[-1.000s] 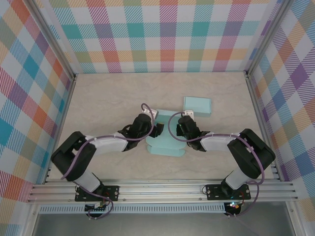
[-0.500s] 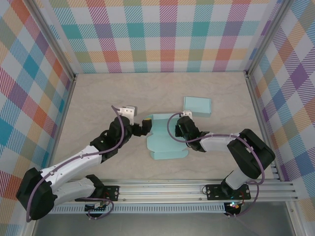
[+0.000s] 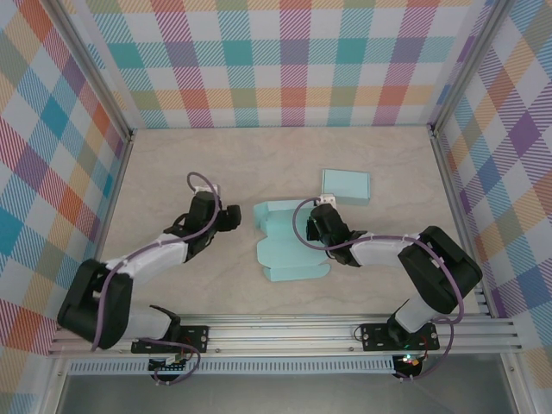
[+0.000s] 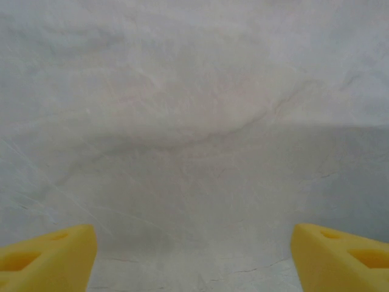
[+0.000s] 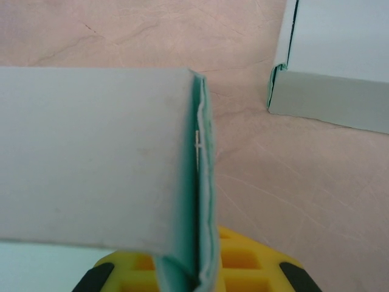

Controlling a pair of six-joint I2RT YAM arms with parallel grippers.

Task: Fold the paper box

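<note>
Left gripper: my left gripper [image 3: 231, 217] stood open, its yellow fingers [image 4: 45, 255] wide apart with nothing between them.
Below the left gripper: only bare table [image 4: 194, 121], pale and faintly veined, lay under and ahead of my left fingers.
Right gripper: my right gripper [image 5: 197, 267] was closed, pinching a doubled panel of the box [image 5: 91, 158] between its yellow fingers.
Held panel: it rose upright from my right fingertips, edge toward my wrist camera. Its pale outer face spread to the left and a darker teal layer was pressed against it at the fold.
Box: from above, the box [image 3: 289, 246] was a light teal sheet, partly folded. It lay on the table [image 3: 190, 164] between my two grippers.
Box from the left gripper: it lay just to the right of my left fingertips, near but not touching them.
Box from the right gripper: most of the sheet spread to the left of and nearer than my right gripper [image 3: 321, 226], which sat over the sheet's upper right part.
Small box: a closed teal small box [image 3: 346, 185] sat ahead and to the right of my right gripper. In the wrist view the small box [image 5: 340, 61] was separated from the held panel by a strip of table.
</note>
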